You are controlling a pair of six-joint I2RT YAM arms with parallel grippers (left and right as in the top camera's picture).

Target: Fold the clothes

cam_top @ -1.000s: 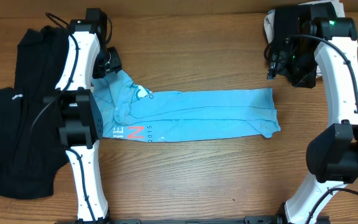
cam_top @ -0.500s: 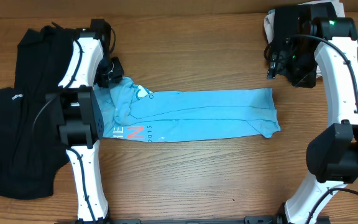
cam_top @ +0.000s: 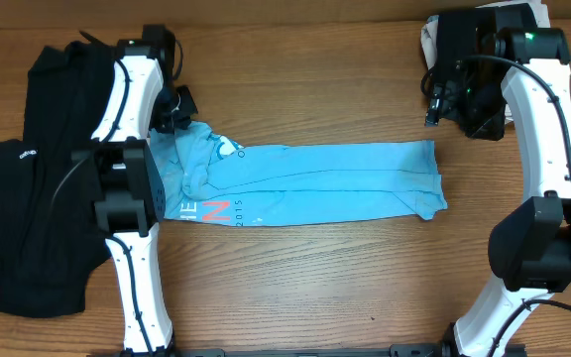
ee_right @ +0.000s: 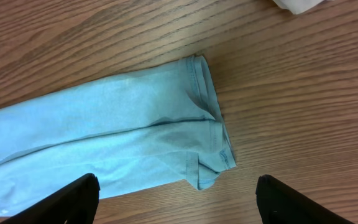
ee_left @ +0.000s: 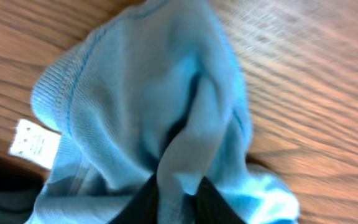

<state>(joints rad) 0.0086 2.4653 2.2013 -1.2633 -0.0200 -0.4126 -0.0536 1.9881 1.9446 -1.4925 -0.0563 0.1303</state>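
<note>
Since a second ago, the left hand (cam_top: 178,107) has shifted slightly toward the bunched collar end of the T-shirt (cam_top: 325,183), while the right arm has stayed where it was. Seen from overhead, the light blue T-shirt lies folded into a long narrow band across the middle of the wooden counter (cam_top: 315,288), running from 9 o'clock to 3 o'clock. Coral and white lettering (cam_top: 211,209) shows along its lower edge near the 9 o'clock end. That end is crumpled and raised. The left wrist view shows the left hand (ee_left: 176,202) closed on a pinched ridge of blue fabric, with a dark fingertip on either side of the fold. A small white label (ee_left: 33,143) sticks out from the cloth's edge at 8 o'clock in that view. The right hand (ee_right: 176,199) hangs above the band's 3 o'clock end, clear of the cloth, its two fingers spread wide with nothing between them. A heap of black garments (cam_top: 28,198) lies at 9 o'clock on the counter, beside the left arm. A bit of white cloth (cam_top: 429,40) peeks out behind the right arm at 1 o'clock.
</note>
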